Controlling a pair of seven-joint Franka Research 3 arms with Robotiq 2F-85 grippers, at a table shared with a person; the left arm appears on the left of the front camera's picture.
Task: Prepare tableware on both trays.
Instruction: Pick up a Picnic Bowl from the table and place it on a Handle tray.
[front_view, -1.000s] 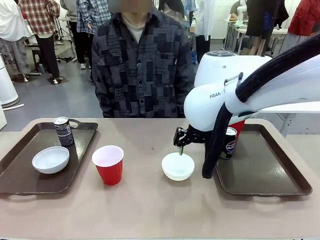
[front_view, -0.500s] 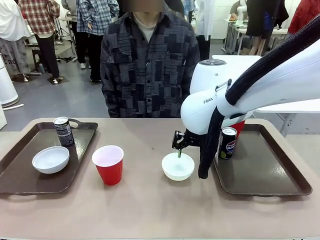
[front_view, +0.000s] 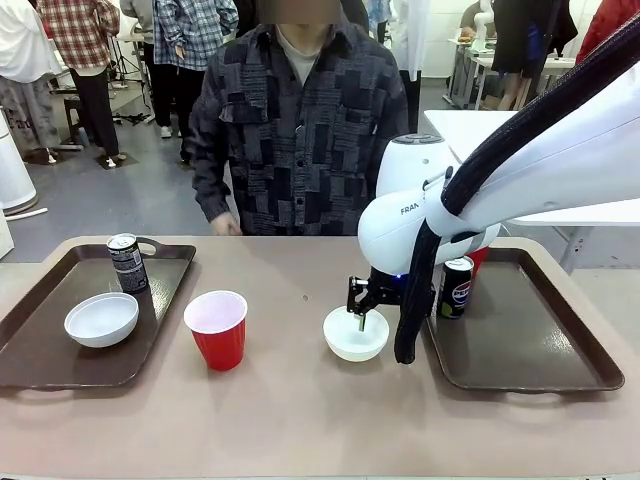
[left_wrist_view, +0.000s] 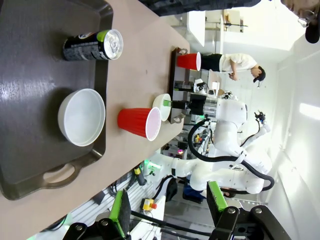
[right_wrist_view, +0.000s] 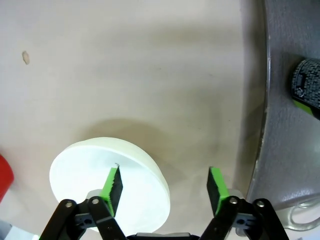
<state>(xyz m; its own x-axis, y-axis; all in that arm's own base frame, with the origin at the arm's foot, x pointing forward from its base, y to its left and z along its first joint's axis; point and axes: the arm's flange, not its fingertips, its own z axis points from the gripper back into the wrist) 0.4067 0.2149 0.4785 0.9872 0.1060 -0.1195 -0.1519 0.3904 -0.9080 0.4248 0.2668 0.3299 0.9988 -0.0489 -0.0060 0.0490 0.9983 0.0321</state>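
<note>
White bowl (front_view: 356, 338) sits on the table (front_view: 300, 410) between the red cup (front_view: 218, 330) and the right tray (front_view: 530, 365), outside both trays. The right gripper (right_wrist_view: 164, 181) is spread astride its rim, one finger inside and one outside. The left gripper (left_wrist_view: 166, 197) is spread and holds nothing.

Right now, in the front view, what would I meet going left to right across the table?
left bowl → near red cup → middle bowl → cola can
</note>
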